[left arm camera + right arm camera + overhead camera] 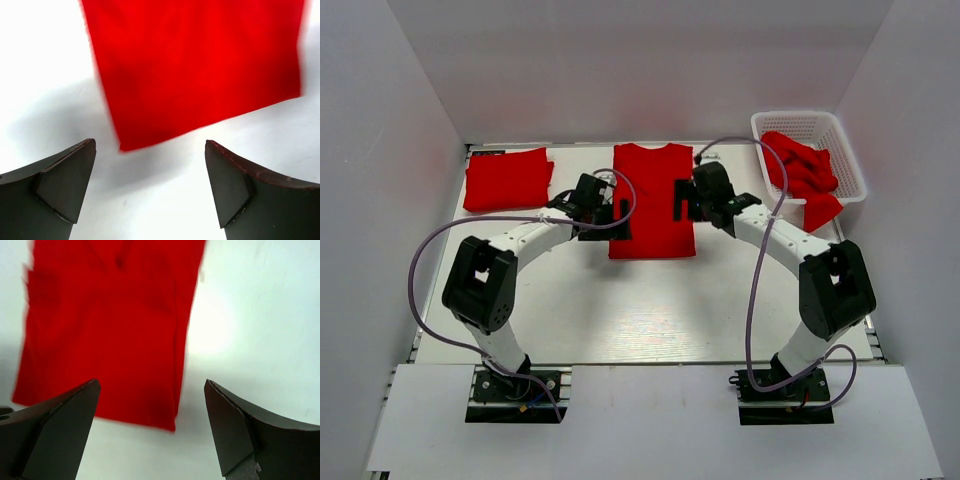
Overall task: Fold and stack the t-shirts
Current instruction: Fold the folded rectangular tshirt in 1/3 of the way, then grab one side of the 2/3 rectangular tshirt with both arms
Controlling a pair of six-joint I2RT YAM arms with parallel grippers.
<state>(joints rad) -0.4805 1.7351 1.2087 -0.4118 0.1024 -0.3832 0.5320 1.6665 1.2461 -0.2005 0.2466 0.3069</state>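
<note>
A red t-shirt (652,200) lies flat at the back middle of the white table, sleeves folded in so that it forms a long rectangle. My left gripper (604,218) is open and empty just off its lower left edge; the left wrist view shows the shirt's corner (200,65) ahead of the open left gripper (150,187). My right gripper (683,200) is open and empty at its right edge; the right wrist view shows the shirt's hem (110,325) ahead of the open right gripper (150,427). A folded red t-shirt (508,178) lies at the back left.
A white lattice basket (798,117) stands at the back right holding crumpled red t-shirts (805,168), one hanging over its front rim (821,211). White walls enclose the table on three sides. Purple cables loop from both arms.
</note>
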